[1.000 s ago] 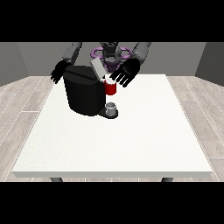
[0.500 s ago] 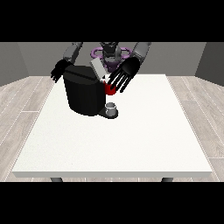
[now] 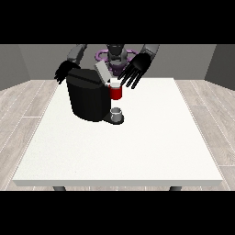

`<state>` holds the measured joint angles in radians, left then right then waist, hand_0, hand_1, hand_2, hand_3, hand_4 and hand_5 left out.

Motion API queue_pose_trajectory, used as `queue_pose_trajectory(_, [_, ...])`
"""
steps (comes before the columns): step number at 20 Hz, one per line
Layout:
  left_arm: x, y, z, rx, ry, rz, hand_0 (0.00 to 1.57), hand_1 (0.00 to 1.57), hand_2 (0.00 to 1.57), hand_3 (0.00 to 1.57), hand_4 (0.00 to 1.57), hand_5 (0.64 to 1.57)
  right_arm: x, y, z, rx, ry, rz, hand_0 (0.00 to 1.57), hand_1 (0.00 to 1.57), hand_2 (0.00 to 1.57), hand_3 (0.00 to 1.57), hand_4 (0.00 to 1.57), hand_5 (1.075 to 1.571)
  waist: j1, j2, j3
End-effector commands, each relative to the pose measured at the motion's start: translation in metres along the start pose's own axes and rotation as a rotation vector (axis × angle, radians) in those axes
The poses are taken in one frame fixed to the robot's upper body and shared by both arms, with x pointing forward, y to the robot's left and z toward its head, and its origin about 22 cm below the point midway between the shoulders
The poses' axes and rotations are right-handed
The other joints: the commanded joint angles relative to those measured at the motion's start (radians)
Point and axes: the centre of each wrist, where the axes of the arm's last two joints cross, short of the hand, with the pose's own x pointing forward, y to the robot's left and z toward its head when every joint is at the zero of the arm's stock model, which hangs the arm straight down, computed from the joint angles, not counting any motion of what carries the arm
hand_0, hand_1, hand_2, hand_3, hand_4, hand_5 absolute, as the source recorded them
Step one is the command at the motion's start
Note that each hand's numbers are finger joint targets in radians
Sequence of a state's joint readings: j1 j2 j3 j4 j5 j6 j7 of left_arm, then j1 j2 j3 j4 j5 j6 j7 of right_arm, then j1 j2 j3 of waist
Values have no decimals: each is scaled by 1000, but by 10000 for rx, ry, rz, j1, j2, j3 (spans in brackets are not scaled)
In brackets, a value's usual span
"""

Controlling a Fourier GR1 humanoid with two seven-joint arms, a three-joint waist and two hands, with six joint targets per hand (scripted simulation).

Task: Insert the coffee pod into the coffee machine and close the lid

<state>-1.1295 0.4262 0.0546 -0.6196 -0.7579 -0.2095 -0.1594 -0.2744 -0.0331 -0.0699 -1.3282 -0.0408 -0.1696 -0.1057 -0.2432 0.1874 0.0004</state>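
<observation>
The black coffee machine (image 3: pixel 87 98) stands on the table's far left part. Its grey lid (image 3: pixel 102 72) is tilted up and stands open. At the machine's front a red pod holder (image 3: pixel 116 93) sticks out, with a small pale piece (image 3: pixel 114 83) on top that may be the coffee pod. The hand at the view's right (image 3: pixel 136 68) hovers just above and to the right of the holder, fingers spread and straight, holding nothing. The hand at the view's left (image 3: pixel 64 72) hangs behind the machine's far left corner with relaxed fingers and is partly hidden by the machine.
A small grey cup (image 3: pixel 117 112) sits on the machine's base under the red holder. The white table (image 3: pixel 137 147) stretches towards the camera, and its near and right edges lie well away from the machine.
The hand at the view's right has lifted up and to the right, away from the red holder, which now shows fully. The machine has not moved, and the other hand has moved slightly up and to the right.
</observation>
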Motion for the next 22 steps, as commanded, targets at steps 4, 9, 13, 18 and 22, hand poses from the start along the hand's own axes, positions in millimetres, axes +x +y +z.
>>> queue_pose_trajectory(4, [-4,-26,3,-266,-51,877,0,0,0,0,0,1571,-8,-22,5,-500,428,-113,0,0,0,0,434,1571,414,-761,-3])
queue_pose_trajectory(9, [-35,-70,18,-132,635,4558,0,0,0,0,0,1571,-33,-31,38,-617,1249,-214,0,0,0,0,399,1571,854,-2099,-12])
queue_pose_trajectory(13, [-37,-131,31,-1,588,7371,0,0,0,0,237,1571,-23,-42,29,-552,1236,381,0,0,0,0,433,1571,1733,-3004,-21])
queue_pose_trajectory(18, [-64,-189,71,118,999,8604,0,0,0,0,0,1571,-11,-40,33,402,930,440,0,0,0,0,370,1571,2115,-3734,-16])
queue_pose_trajectory(22, [-67,-217,88,-732,1658,10018,0,0,0,0,227,1571,3,-51,28,747,1236,859,0,0,0,0,0,1571,2658,-4766,-9])
